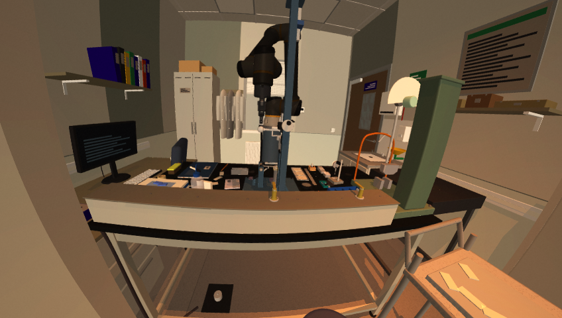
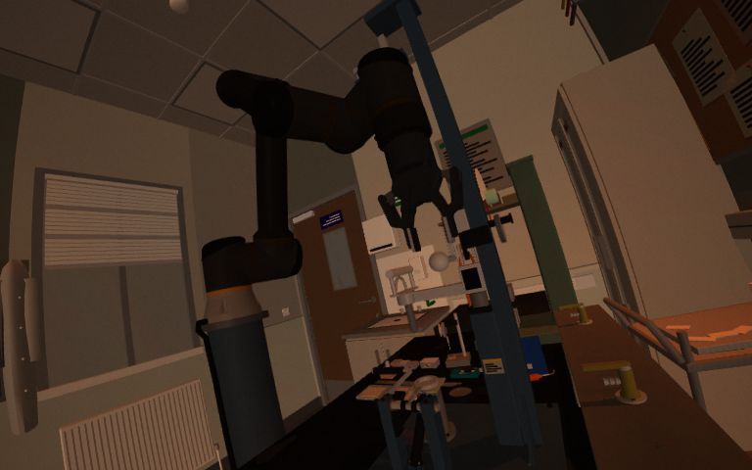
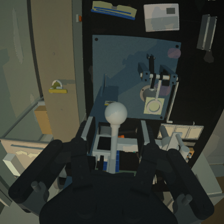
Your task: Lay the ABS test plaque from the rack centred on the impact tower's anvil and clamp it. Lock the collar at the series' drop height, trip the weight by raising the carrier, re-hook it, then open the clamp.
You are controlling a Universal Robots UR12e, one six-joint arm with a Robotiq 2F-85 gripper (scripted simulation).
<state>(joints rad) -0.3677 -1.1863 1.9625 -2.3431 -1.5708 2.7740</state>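
The pale test plaque (image 3: 154,106) lies on the anvil of the blue tower base (image 3: 132,76), under the clamp's arm (image 3: 158,76). The blue mast (image 2: 466,221) rises from the base. Partway up it sits the carrier, with a ball-ended handle (image 3: 115,113) (image 2: 438,260) sticking out sideways. A black collar with a knob (image 2: 502,220) sits on the mast just above. My gripper (image 2: 430,235) (image 3: 114,152) hangs above the ball handle, beside the mast. It is open and holds nothing.
Behind the tower the black bench top carries a rack of pale plaques (image 3: 182,131) and small papers. A tall green pendulum tester (image 1: 428,142) stands at the right end. A brown front ledge (image 1: 236,197) with two yellow posts runs along the near side.
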